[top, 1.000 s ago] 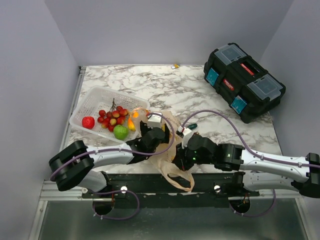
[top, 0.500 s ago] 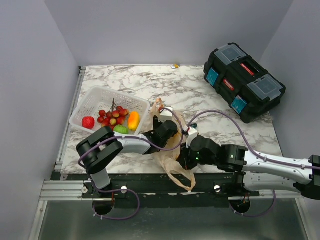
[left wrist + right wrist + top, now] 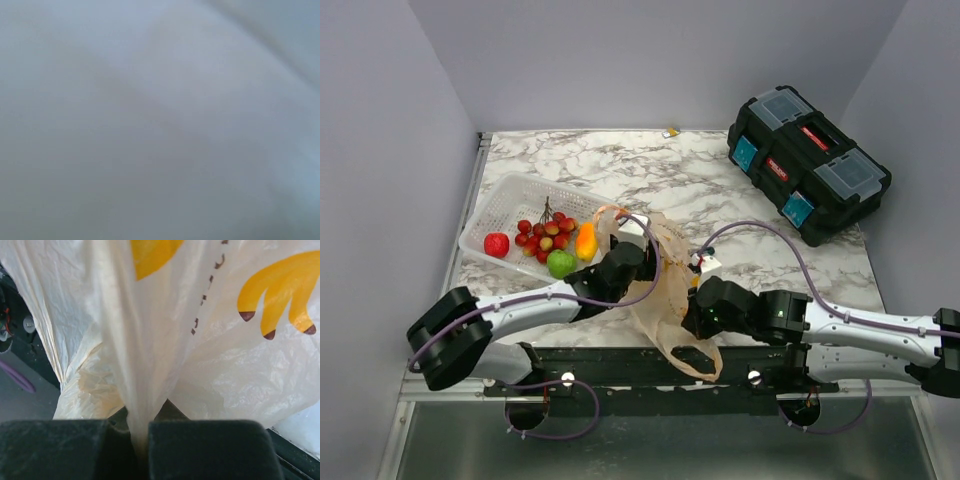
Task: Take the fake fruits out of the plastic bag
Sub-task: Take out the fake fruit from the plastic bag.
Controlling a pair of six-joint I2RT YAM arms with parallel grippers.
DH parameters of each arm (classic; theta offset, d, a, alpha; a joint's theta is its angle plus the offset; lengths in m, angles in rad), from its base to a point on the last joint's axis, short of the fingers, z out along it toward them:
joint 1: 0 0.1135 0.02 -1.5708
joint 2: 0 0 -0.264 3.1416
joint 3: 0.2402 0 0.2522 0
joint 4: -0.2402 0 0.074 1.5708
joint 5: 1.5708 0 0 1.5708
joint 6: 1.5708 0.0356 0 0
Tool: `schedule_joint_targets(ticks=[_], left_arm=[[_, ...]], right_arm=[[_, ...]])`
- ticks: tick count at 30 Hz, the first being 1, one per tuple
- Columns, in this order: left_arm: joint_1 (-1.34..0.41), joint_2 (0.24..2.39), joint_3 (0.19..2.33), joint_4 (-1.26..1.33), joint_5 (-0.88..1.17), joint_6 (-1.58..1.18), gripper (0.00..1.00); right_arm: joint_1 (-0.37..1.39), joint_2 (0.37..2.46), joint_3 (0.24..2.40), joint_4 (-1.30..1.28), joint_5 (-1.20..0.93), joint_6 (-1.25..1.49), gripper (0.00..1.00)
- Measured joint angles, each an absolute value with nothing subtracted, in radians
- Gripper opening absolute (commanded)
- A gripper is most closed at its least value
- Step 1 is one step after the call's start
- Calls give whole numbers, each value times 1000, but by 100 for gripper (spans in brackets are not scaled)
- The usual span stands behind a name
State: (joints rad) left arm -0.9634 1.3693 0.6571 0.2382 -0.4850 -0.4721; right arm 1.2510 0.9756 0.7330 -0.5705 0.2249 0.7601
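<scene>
Peach plastic bag (image 3: 670,272) hangs clamped in the right end effector (image 3: 141,442), likely steadied for the left end effector (image 3: 628,255) at ten o'clock, grip indiscernible.

no words or numbers can be read. the plastic bag (image 3: 225,380) bears banana prints and small dark marks, illegible; the red labels on the black toolbox (image 3: 808,165) are too small.
</scene>
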Motion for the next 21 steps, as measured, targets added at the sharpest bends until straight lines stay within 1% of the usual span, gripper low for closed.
schedule_joint_targets(ticks=[5,11,21], left_arm=[[-963,1225,598,195,-364,-471,28],[-963,1107,555,123,-231,-459,28],[-953,915,564,24,9,-461,29]], right_arm=[[1251,984,733,-573,250,762,1],[1251,964,734,-579,324,794,1],[1251,931,768,-604,442,847,1]])
